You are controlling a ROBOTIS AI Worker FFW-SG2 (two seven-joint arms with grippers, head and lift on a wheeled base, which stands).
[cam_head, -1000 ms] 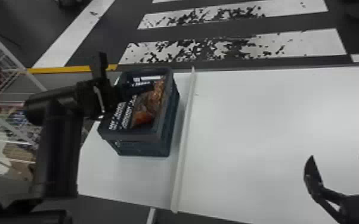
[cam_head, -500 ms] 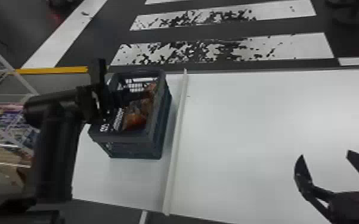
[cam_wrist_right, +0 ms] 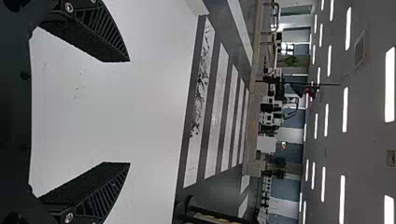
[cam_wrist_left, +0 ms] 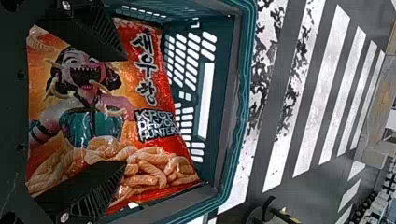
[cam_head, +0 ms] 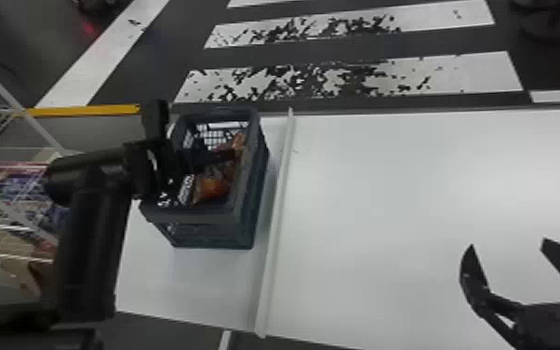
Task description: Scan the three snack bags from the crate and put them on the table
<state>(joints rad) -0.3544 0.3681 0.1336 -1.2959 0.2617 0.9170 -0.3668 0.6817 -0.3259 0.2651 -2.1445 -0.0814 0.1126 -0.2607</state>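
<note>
Left gripper (cam_wrist_left: 125, 112) spread over the red puff-snack bag (cam_wrist_left: 93, 140)

The bag lies inside the plastic crate (cam_head: 204, 218), left of centre in the head view. To my eye, fingers should go lower around it, then close softly, sparing the puffs. Large dark lettering and a smaller title mark its front. Lower right there, the right gripper (cam_head: 509, 242) is also spread.

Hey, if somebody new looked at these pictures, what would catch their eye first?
Probably the bright red and orange snack bag with its cartoon figure, lying in the dark crate between the open fingers of the left claw. Next, perhaps, the patchy white crossing stripes on the floor beyond the white table, then the right claw, spread open over the table's right side.
</note>
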